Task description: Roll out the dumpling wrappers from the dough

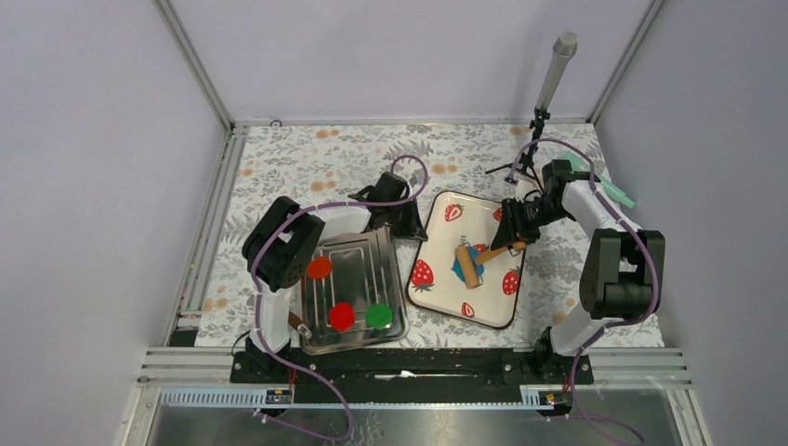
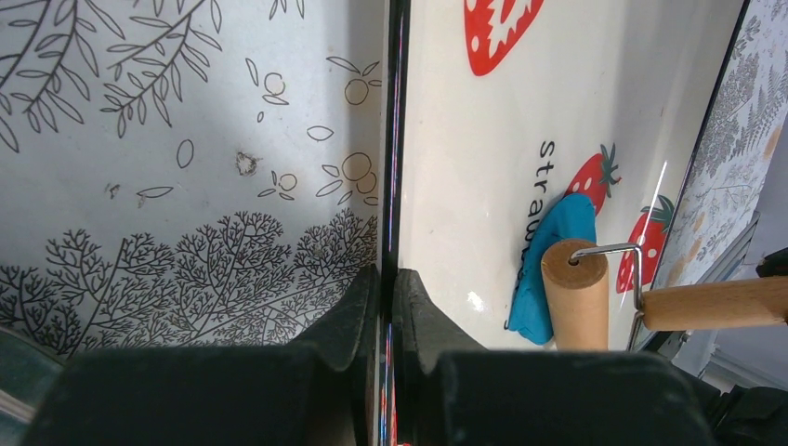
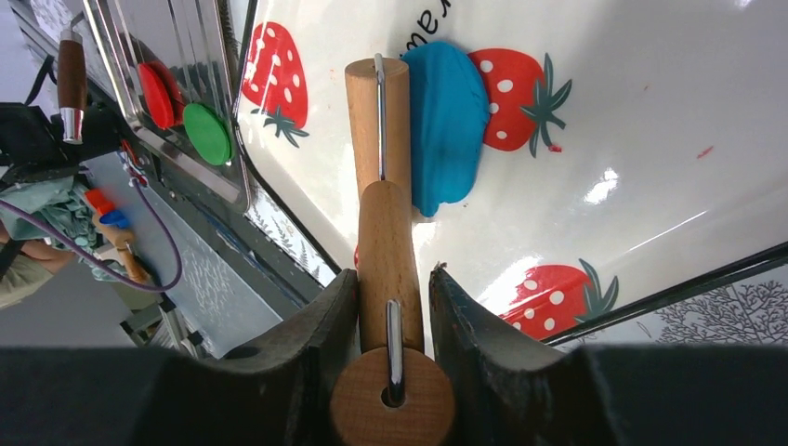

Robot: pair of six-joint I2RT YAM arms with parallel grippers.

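Note:
The blue dough point(image 1: 459, 270) lies as a flattened patch in the middle of the white strawberry tray point(image 1: 469, 223). A wooden roller point(image 1: 469, 264) rests on the tray, its drum across the dough. My right gripper point(image 1: 510, 244) is shut on the roller's handle point(image 3: 388, 251). In the right wrist view the drum point(image 3: 364, 121) covers part of the dough point(image 3: 448, 125). My left gripper point(image 1: 414, 232) is shut on the tray's left rim point(image 2: 390, 139). The left wrist view also shows the left gripper point(image 2: 388, 279), the dough point(image 2: 558, 251) and the drum's end point(image 2: 576, 293).
A metal tray point(image 1: 358, 253) at the left holds two red discs point(image 1: 319, 268) point(image 1: 342, 316) and a green disc point(image 1: 378, 316). A brown-handled tool point(image 1: 299, 325) lies at its near left corner. A microphone stand point(image 1: 548, 93) rises at the back right, with a teal object point(image 1: 613, 191) near it.

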